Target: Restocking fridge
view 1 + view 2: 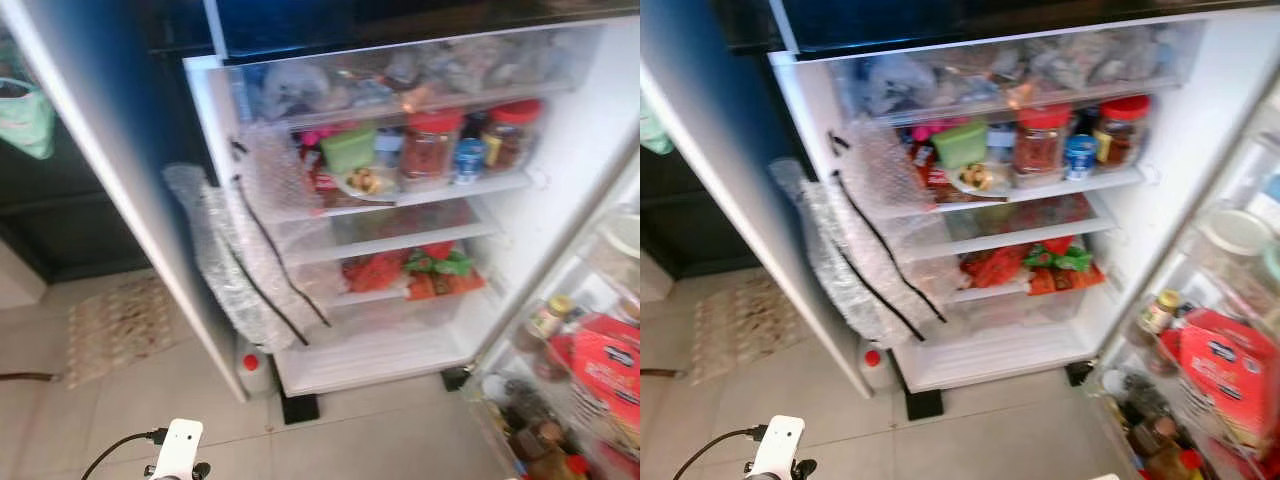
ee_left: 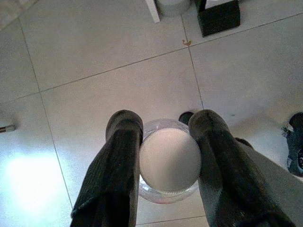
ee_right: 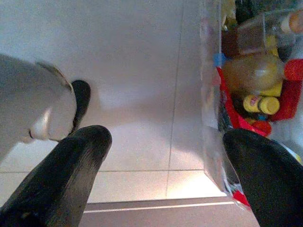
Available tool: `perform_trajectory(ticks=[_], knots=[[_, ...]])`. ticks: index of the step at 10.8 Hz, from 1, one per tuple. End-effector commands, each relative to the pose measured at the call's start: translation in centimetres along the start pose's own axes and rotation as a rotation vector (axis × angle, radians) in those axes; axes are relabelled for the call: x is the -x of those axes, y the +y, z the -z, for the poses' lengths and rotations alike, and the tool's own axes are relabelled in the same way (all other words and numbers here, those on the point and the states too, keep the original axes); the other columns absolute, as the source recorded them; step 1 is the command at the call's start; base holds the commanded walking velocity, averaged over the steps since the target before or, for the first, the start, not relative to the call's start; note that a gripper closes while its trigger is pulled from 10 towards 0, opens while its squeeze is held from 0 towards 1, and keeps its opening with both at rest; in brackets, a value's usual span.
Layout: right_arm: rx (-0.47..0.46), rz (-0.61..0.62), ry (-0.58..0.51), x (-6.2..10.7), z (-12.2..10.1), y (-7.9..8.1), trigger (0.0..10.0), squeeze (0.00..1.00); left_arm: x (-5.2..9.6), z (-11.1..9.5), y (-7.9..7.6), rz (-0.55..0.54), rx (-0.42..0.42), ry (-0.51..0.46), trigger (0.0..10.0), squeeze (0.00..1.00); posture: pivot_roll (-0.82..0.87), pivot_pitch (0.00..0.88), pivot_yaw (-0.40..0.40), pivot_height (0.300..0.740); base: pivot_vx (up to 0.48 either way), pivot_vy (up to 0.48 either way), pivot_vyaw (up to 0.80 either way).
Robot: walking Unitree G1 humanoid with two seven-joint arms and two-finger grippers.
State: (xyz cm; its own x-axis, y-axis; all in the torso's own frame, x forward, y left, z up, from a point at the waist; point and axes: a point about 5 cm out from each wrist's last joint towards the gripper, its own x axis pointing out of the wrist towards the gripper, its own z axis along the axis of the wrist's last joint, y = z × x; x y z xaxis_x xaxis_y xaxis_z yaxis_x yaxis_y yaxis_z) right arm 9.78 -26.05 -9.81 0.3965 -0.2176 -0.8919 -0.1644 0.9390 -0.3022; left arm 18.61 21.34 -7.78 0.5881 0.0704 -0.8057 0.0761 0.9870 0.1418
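Tiled floor below, open fridge ahead at 12 o'clock. Left gripper pinches a white-lidded jar, axis vertical, held low. Right gripper spread, empty, beside door shelf.

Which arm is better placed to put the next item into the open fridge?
Probably the left. The left gripper is already shut on a white-lidded jar above the floor tiles. The right gripper is open, holding nothing, beside the door shelf.

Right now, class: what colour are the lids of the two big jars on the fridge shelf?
Red lids, clearest in the left eye view.
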Motion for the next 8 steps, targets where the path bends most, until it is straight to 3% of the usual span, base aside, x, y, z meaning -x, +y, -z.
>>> perform_trajectory(ticks=[1,8], knots=[[0.013,0.021,0.016,0.04,0.33,-0.08,10.0,0.0,0.05,0.24,0.37,-0.011,-0.035,0.016,10.0,0.0,-0.1,0.034,0.05,0.74,0.0,-0.341,0.0],[0.013,0.055,0.05,0.23,1.22,-1.05,10.0,0.0,0.07,0.3,0.4,-0.012,-0.035,0.015,10.0,0.0,-0.1,0.034,0.051,0.74,0.0,-0.357,0.0]])
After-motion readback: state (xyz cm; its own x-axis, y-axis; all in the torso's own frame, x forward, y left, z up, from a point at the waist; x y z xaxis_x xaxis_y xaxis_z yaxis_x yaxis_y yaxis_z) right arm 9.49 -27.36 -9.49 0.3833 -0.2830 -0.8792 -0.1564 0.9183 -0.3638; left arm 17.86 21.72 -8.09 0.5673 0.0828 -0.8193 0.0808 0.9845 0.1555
